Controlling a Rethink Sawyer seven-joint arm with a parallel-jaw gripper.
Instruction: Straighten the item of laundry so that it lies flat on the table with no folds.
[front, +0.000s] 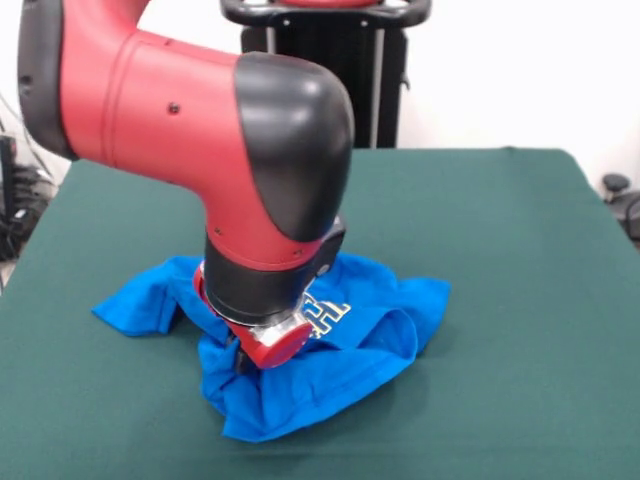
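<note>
Shirt position: the blue shirt (330, 350) is seen crumpled on the green desk (520, 260), near its front middle, directly under the arm's (200, 110) lower end.
Jaws: hidden by the wrist and its red end cap; only a dark tip is glimpsed at the shirt's left-centre, so whether they are released or clenched cannot be told.
Contact: the arm's end is seen low over the cloth; the fingers are touching it.
Shirt shape: bunched and folded, with ridges raised around the middle; one part is spread toward the left, another toward the right, and a folded lobe lies nearest the camera.
Print: a fragment of white block lettering is shown beside the wrist.
</note>
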